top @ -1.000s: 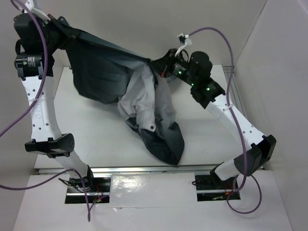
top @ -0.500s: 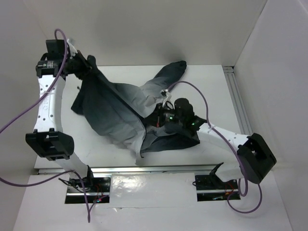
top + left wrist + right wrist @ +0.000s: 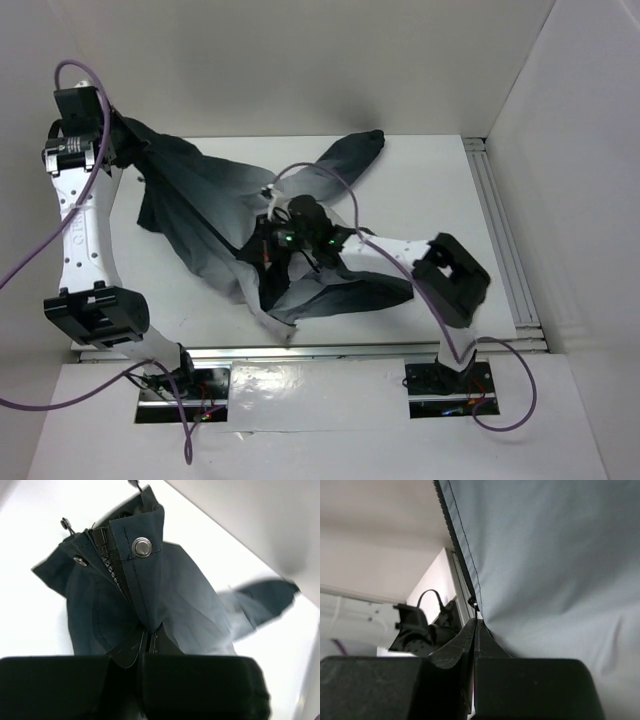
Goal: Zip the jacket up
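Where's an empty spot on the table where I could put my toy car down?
The biggest bare patch of table is far right, between the sleeve of the jacket, the right arm and the side rail. A smaller one lies near left, between the left arm and the jacket's edge. The middle is crowded with jacket and right arm.

Left arm rears upright, left end effector pinched tight; right arm stretches low leftward, right end effector likewise clamped.
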Tool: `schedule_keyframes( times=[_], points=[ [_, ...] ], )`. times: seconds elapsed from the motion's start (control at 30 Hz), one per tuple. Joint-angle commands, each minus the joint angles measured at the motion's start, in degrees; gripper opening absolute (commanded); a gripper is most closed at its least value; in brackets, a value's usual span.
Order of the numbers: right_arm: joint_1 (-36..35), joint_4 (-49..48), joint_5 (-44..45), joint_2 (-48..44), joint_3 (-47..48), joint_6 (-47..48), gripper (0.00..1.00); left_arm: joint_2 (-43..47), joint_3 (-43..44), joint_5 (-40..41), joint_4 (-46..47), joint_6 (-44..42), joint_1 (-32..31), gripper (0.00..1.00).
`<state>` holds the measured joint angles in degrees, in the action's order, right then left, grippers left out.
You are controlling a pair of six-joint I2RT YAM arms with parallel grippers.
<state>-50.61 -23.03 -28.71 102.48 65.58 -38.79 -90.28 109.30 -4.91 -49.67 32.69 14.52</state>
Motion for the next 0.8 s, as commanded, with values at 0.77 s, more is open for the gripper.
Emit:
schedule_keyframes(
  times=[0.77],
  points=[
    [4.64, 21.36, 0.24, -13.62, -13.12, 9.61, 0.0, 1.16, 4.35, 7.91, 10.82, -4.2, 2.45, 0.0]
  ],
)
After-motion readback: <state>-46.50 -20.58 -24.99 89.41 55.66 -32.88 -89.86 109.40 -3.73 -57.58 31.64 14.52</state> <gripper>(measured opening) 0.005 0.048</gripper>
